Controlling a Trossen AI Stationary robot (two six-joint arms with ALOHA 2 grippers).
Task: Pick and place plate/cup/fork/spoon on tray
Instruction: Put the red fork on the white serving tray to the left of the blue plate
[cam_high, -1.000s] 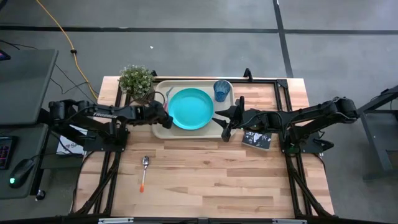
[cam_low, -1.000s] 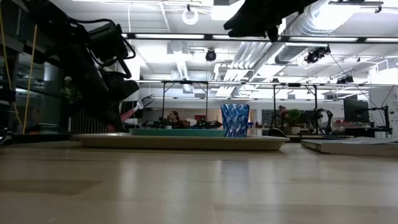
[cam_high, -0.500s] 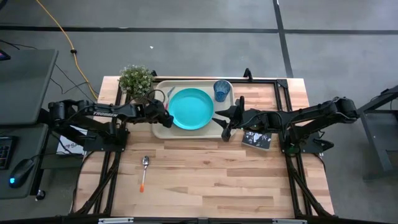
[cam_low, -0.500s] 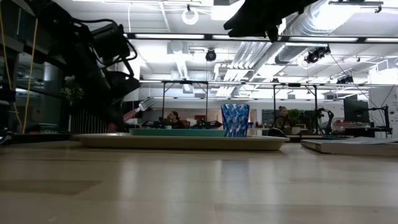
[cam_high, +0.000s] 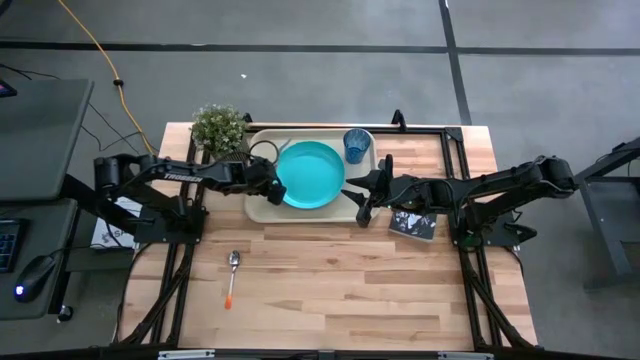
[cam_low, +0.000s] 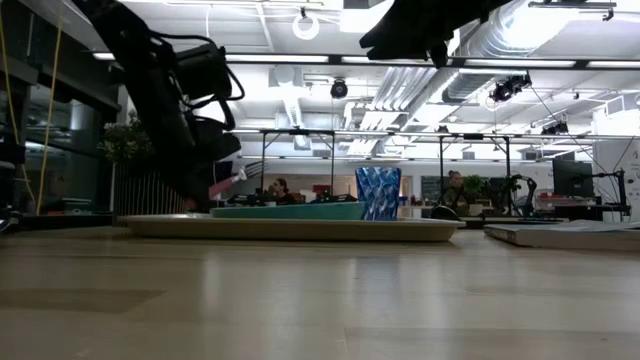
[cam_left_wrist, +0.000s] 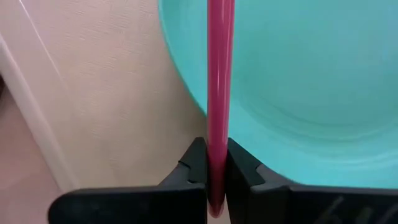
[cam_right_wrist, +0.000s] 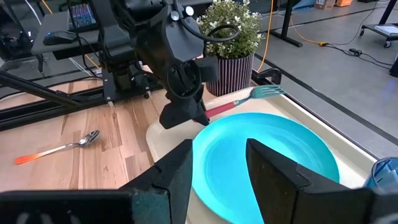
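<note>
The left gripper (cam_right_wrist: 186, 112) is clamped on the red-pink handle of the small silver-tined fork (cam_right_wrist: 239, 101), holding it in the air over the left end of the large cream rectangular tray (cam_high: 256, 206). In the left wrist view the handle runs straight out between the two dark pads, pinched near its tail end, with the rim of the round turquoise plate (cam_high: 308, 174) right beneath it. The tines point toward the tray's far edge, and from the low view the fork hangs clear above the tray floor, not touching.

The plate sits in the middle of the tray, and the small blue translucent tumbler (cam_high: 357, 145) stands at the tray's far right corner. So the cup and plate look done, with the fork being placed.

The fork looks light and stiff; its smooth, narrow handle could twist in that end grip. The free strip of tray left of the plate is narrow, so a low release would likely keep it from bouncing onto the plate rim.

The silver spoon with the thin orange handle (cam_high: 232, 276) lies on the bench toward the near left, well apart from the tray; its handle middle looks the best place to take hold.

The right gripper (cam_right_wrist: 217, 168) waits with fingers spread at the tray's near right corner, beside a dark book (cam_high: 412, 224).
</note>
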